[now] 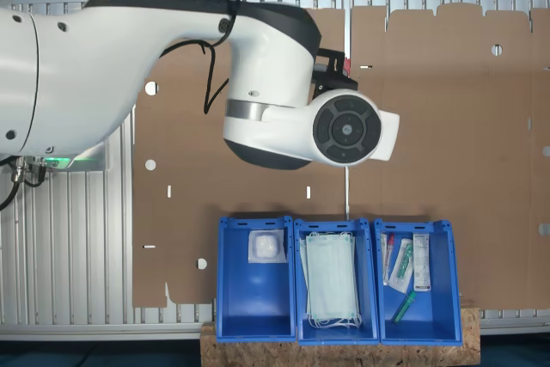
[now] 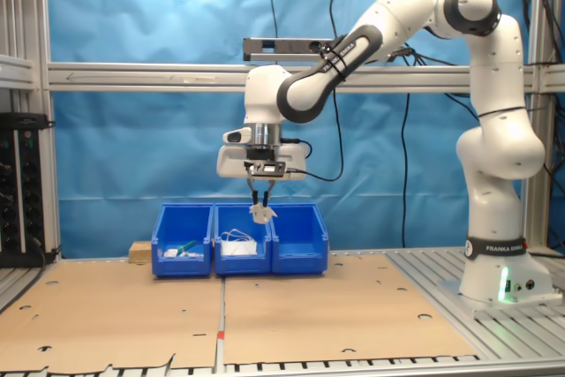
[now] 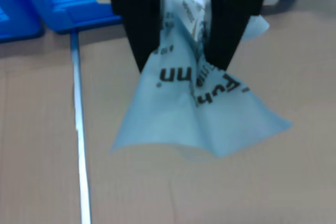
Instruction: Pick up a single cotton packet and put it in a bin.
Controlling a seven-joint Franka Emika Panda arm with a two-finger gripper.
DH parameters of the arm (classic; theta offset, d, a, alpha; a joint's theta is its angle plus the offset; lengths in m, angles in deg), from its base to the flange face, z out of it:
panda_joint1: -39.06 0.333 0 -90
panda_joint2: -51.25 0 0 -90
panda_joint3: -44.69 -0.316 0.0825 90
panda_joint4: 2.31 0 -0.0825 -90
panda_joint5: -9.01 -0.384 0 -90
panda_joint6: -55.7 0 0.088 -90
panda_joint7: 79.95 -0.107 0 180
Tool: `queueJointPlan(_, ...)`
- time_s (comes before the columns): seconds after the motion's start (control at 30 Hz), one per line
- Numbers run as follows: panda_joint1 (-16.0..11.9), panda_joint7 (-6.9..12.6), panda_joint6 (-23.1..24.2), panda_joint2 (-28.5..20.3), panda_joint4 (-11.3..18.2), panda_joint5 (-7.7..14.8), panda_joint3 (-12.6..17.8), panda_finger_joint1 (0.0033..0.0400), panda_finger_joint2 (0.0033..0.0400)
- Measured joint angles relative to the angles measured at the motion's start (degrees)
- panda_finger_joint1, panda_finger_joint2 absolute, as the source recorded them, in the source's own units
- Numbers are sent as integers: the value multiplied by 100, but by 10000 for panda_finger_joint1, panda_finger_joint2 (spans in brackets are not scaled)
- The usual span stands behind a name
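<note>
My gripper [image 3: 181,61] is shut on a cotton packet [image 3: 194,114], a crumpled clear pack with dark print that hangs from the black fingers [image 3: 134,19]. In the second exterior view the gripper [image 2: 259,196] holds the packet [image 2: 261,213] in the air, above rim height and in line with the blue bins. The wrist view has brown cardboard under the packet and bin rims beyond it. The bin [image 1: 255,307] at the first exterior view's left holds one white cotton packet [image 1: 265,247]. This bin [image 2: 298,237] is the row's end one at the second exterior view's right.
The middle bin [image 1: 336,328] holds pale green masks [image 1: 331,285]. The third bin [image 1: 430,320] holds tubes and syringe packs. Brown cardboard [image 1: 447,126] covers the table. The white arm [image 1: 258,83] hangs over it, with its base [image 2: 499,280] at the second exterior view's right.
</note>
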Motion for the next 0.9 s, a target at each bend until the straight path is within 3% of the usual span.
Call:
queueJointPlan(0.4, -6, 0, -70, -7, 141, 3, 842, 61, 61)
queueJointPlan(0.9, -5, 0, -84, -34, 141, 102, 1601, 61, 61)
